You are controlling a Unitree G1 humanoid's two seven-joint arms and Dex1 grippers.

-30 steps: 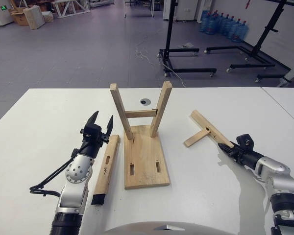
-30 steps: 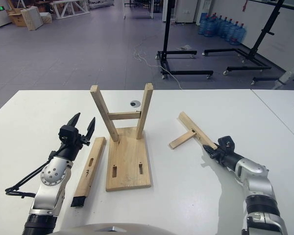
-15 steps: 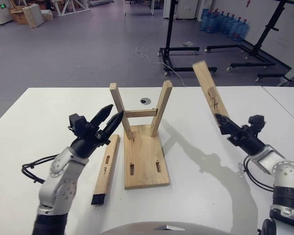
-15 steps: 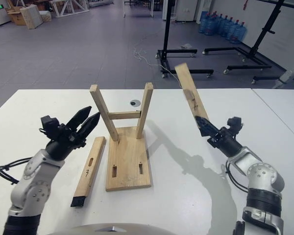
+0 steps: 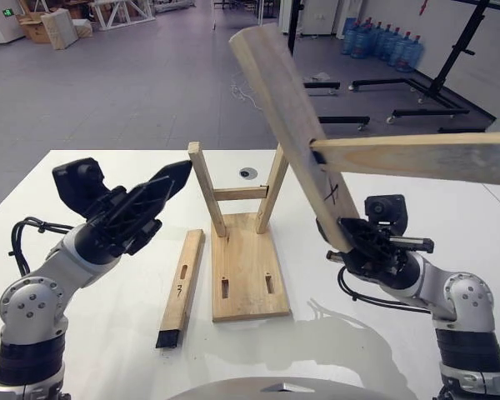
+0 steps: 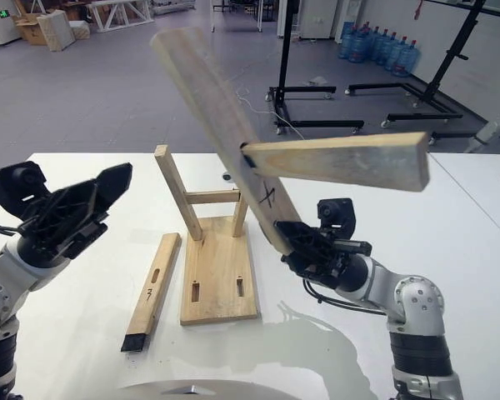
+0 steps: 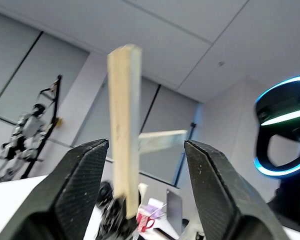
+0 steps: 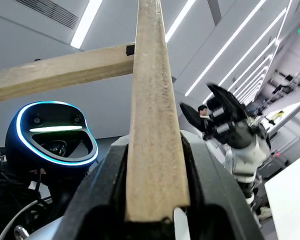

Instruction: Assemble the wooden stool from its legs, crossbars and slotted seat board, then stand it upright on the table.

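Two legs (image 5: 202, 187) stand on the board (image 5: 246, 287) mid-table (image 5: 117, 333), slotted bar (image 5: 182, 283) beside. Right gripper (image 5: 347, 238) clamps a leg (image 5: 287, 117) with crossbar (image 5: 417, 157), held high; wrist view shows fingers (image 8: 107, 190) on it. Left gripper (image 5: 171, 196) spread, empty.

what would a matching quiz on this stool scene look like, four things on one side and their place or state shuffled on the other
Things:
1. left tool
2. leg with crossbar
3. loose leg
4. seat board

Places or states:
A. flat on the table, with two joined legs standing in it
B. held up in the air by the right tool
C. open and empty, above the table
D. lying flat beside the seat board, on the robot's left

Pairs: 1-C, 2-B, 3-D, 4-A
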